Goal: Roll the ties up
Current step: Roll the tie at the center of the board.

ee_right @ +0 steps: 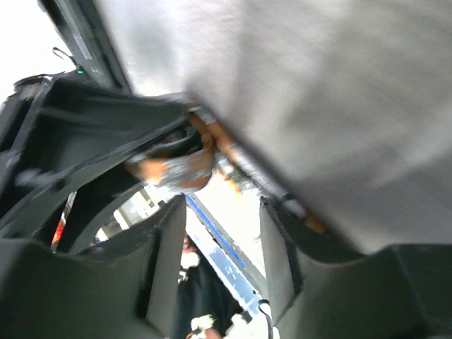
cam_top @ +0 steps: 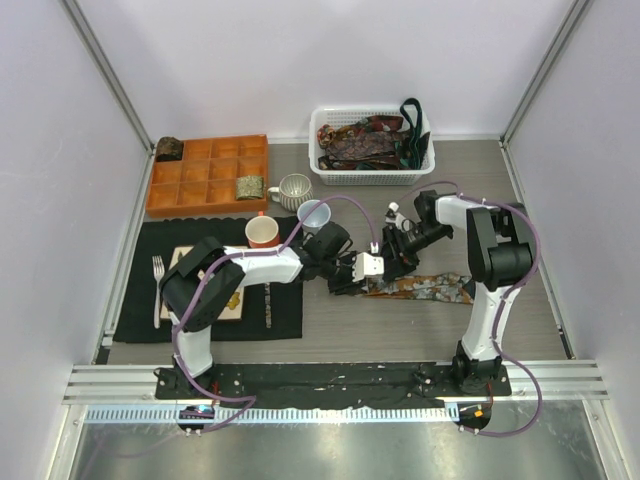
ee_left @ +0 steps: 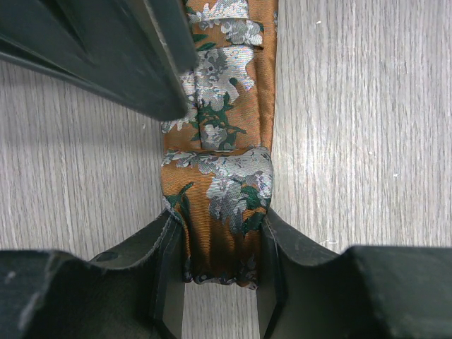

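An orange tie (ee_left: 220, 141) with grey and green flowers lies along the wooden table, seen as a strip (cam_top: 425, 288) in the top view. My left gripper (ee_left: 220, 247) is shut on its folded near end (cam_top: 368, 283), the cloth bunched between both fingers (ee_left: 169, 261). My right gripper (cam_top: 393, 262) hovers just beyond, one dark finger (ee_left: 106, 49) over the tie. In the blurred right wrist view its jaws (ee_right: 219, 240) stand open with nothing between them, the tie's rolled end (ee_right: 176, 166) just ahead. More ties (cam_top: 365, 140) fill a white basket (cam_top: 322, 125). Two rolled ties (cam_top: 250, 186) (cam_top: 168, 148) sit in the orange tray.
An orange compartment tray (cam_top: 205, 175) stands at the back left. A grey mug (cam_top: 293, 190), an orange mug (cam_top: 262, 232) and a clear cup (cam_top: 314, 214) stand near the left arm. A black placemat (cam_top: 140, 300) holds a plate (cam_top: 184, 254) and fork (cam_top: 157, 285).
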You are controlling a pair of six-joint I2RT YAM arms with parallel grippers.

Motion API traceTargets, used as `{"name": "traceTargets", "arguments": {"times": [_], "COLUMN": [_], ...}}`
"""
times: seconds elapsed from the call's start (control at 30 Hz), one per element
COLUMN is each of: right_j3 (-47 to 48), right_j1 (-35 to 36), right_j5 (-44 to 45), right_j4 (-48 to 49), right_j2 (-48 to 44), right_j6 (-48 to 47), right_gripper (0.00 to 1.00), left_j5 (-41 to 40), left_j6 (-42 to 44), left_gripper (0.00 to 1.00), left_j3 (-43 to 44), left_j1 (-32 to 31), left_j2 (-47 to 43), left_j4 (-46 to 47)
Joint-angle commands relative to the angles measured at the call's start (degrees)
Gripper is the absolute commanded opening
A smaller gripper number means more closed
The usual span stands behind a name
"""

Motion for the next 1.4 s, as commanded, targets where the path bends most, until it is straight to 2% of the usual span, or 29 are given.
{"name": "traceTargets", "arguments": {"times": [0.0, 0.17, 0.37, 0.43, 0.47, 0.5, 0.6, 0.7, 0.83, 0.93, 1.1, 1.23, 1.37], "right_j3": [-2.55, -5.55, -4.41, -4.41, -4.67, -4.85, -5.38, -6.17, -6.00, -6.08, -5.12, -2.75, 2.25], "right_j1": [2.00, 7.62, 8.34, 8.42, 8.25, 8.34, 7.81, 6.32, 3.25, 1.04, 0.78, 2.53, 4.55], "right_j5": [-5.03, -5.22, -0.04, 1.27, 1.80, 2.24, 3.65, 5.15, 7.61, 8.92, 10.95, 13.32, 11.83], "right_j4": [1.63, 8.91, 12.26, 12.35, 12.35, 12.27, 11.30, 9.64, 5.07, 3.57, 3.74, 5.14, 4.45], "right_j2": [-7.61, -8.50, -4.46, -4.10, -4.10, -4.01, -3.31, -2.35, 1.60, 3.72, 4.86, 5.83, 8.55], "right_j6": [-0.17, 6.58, 7.13, 6.52, 6.51, 6.25, 5.46, 4.58, -0.68, -2.18, -2.36, -2.10, -2.19], "right_gripper": [0.52, 0.52, 0.47, 0.37, 0.30, 0.19, 0.02, 0.01, 0.01, 0.01, 0.01, 0.01, 0.01], "left_j5": [-5.38, -5.73, -5.91, -5.65, -5.64, -5.56, -4.68, -3.80, 0.32, 3.14, 5.34, 6.48, 4.99], "left_j6": [0.44, 0.18, 0.09, 0.09, 0.00, -0.09, -0.35, -1.14, -6.67, -10.53, -14.15, -13.18, -11.34], "left_gripper": [0.25, 0.27, 0.29, 0.31, 0.31, 0.31, 0.33, 0.43, 0.64, 0.72, 0.75, 0.77, 0.77], "left_j3": [-1.14, -0.70, -1.84, -2.19, -2.28, -2.37, -2.19, -1.75, -0.53, 0.62, 2.20, 0.80, -0.52], "left_j1": [0.21, 0.04, 0.04, 0.12, 0.04, -0.05, 0.04, 0.30, 1.79, 1.71, 1.01, 0.21, -0.05], "left_j2": [3.04, 3.22, 2.16, 1.90, 1.72, 1.63, 1.55, 0.93, -2.66, -4.07, -3.64, -3.20, -2.50], "left_j4": [-7.94, -7.94, -8.11, -7.94, -7.76, -7.68, -7.59, -7.06, -3.73, 0.31, 4.98, 7.70, 9.02]}}
